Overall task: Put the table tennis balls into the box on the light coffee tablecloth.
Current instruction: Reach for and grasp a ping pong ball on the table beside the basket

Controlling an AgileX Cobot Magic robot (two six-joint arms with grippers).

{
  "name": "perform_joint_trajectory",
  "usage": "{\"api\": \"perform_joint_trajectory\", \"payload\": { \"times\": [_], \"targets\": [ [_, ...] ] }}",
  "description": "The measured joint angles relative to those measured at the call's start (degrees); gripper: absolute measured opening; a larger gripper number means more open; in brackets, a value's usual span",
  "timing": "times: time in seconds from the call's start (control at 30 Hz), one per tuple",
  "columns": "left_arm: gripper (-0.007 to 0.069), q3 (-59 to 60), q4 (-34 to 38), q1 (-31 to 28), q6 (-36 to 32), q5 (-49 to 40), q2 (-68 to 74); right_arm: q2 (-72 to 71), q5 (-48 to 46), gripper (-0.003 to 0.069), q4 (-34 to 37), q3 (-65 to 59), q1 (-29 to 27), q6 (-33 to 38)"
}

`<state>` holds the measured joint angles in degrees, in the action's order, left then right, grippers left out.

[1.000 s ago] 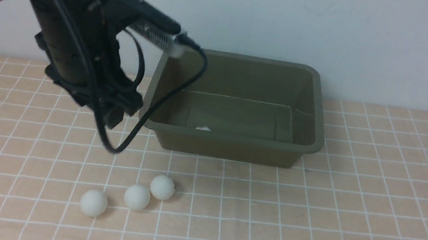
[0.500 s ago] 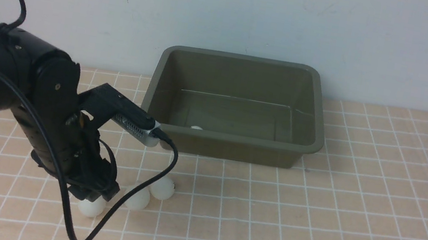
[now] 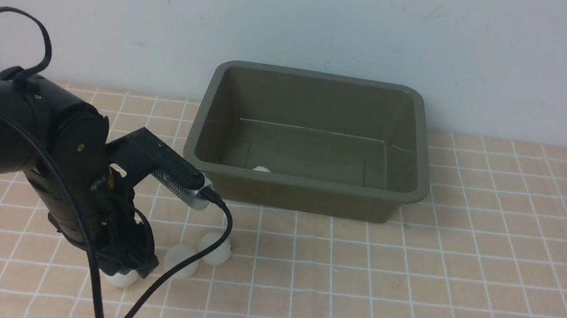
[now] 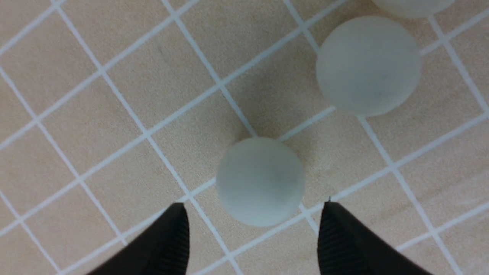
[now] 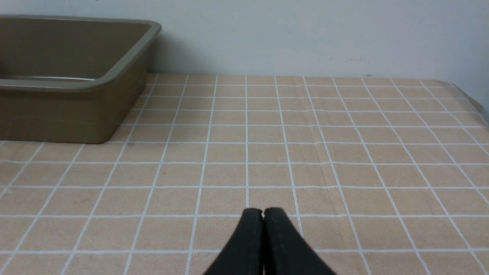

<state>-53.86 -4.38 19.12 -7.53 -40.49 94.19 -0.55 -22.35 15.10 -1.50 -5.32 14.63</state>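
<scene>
Three white table tennis balls lie in a row on the light coffee tablecloth (image 3: 410, 293), in front of the olive-green box (image 3: 308, 183). My left gripper (image 3: 129, 270) is down over the leftmost ball (image 3: 119, 279). In the left wrist view that ball (image 4: 260, 181) sits just ahead of the open gripper (image 4: 253, 203), between the fingertips and apart from both. The middle ball (image 3: 181, 260) and the ball nearest the box (image 3: 216, 248) lie beside it. Another ball (image 3: 261, 168) rests inside the box. My right gripper (image 5: 263, 211) is shut and empty above bare cloth.
A white wall stands close behind the box. The left arm's black cable (image 3: 156, 281) loops down in front of the middle ball. In the right wrist view the box (image 5: 76, 82) is off to one side and the cloth's edge (image 5: 468, 97) shows at the far corner.
My left arm came away from the box's left rim, swung down toward the front and settled over the leftmost ball, its jaws staying open. The ball in the box shifted slightly.
</scene>
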Motion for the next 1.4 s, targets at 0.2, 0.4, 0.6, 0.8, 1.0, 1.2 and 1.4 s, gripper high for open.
{"api": "perform_joint_trajectory", "payload": {
  "times": [0.2, 0.4, 0.6, 0.8, 1.0, 1.2, 1.4],
  "targets": [
    [0.0373, 0.0, 0.0, -0.5, 0.2, 1.1, 3.4, 0.0, 0.0, -0.0016, 0.0, 0.0, 0.0, 0.0],
    [0.0373, 0.0, 0.1, -0.5, 0.2, 3.9, 4.9, 0.0, 0.0, -0.0016, 0.0, 0.0, 0.0, 0.0],
    [0.0373, 0.0, 0.6, -0.5, 0.2, 4.6, 6.5, 0.0, 0.0, -0.0016, 0.0, 0.0, 0.0, 0.0],
    [0.0363, 0.0, 1.3, -0.5, 0.3, 5.0, 8.3, 0.0, 0.0, -0.0016, 0.0, 0.0, 0.0, 0.0],
    [0.0322, -0.3, 1.3, -0.5, 0.3, 2.4, 8.2, 0.0, 0.0, -0.0016, 0.0, 0.0, 0.0, 0.0],
    [0.0322, -3.8, 1.3, -0.5, 0.3, -6.4, 6.6, 0.0, 0.0, -0.0016, 0.0, 0.0, 0.0, 0.0],
    [0.0322, -16.2, 1.6, -0.5, 0.2, -17.6, 2.2, 0.0, 0.0, -0.0016, 0.0, 0.0, 0.0, 0.0]
  ]
}}
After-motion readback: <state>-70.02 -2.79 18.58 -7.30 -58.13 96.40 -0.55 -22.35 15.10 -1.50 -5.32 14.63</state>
